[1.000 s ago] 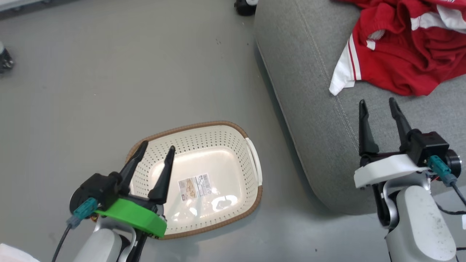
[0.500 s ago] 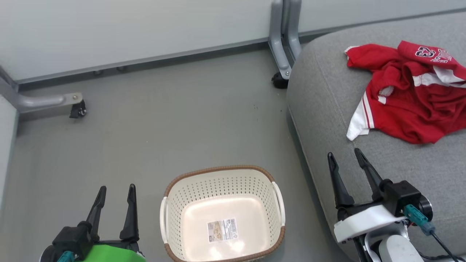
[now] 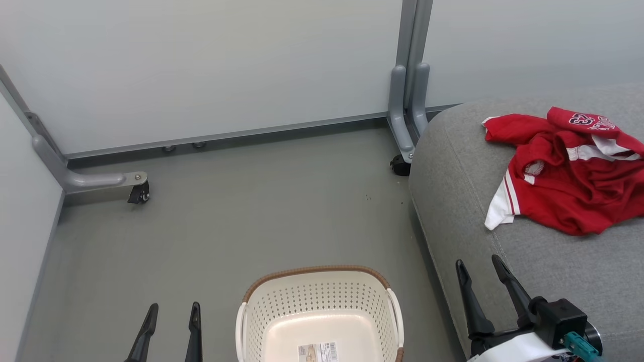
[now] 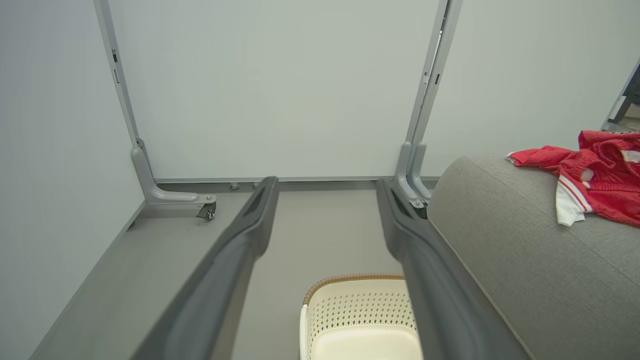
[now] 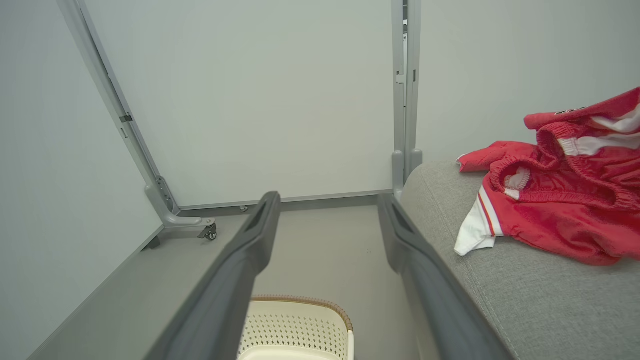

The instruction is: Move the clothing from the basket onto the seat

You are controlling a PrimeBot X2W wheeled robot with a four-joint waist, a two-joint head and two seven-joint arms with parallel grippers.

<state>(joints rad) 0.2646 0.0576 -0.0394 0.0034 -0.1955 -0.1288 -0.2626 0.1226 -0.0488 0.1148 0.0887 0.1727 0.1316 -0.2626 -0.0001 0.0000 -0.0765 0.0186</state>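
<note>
Shows the clothing (image 3: 568, 171) heaped on the seat (image 3: 463, 166) at 2 o'clock, white "23" legible. Puts the basket (image 3: 312, 270) at 6 o'clock, label (image 3: 318, 350) print unreadable. Has left end effector (image 3: 173, 307) and right end effector (image 3: 477, 261) wide, empty.

The red clothing (image 3: 573, 201), white-trimmed, lies crumpled in one heap on the grey seat (image 3: 463, 211), with a white-lettered fold on top. The cream perforated basket (image 3: 322, 301), brown-rimmed, stands upright on the floor just left of the seat, a paper label on its base.
</note>
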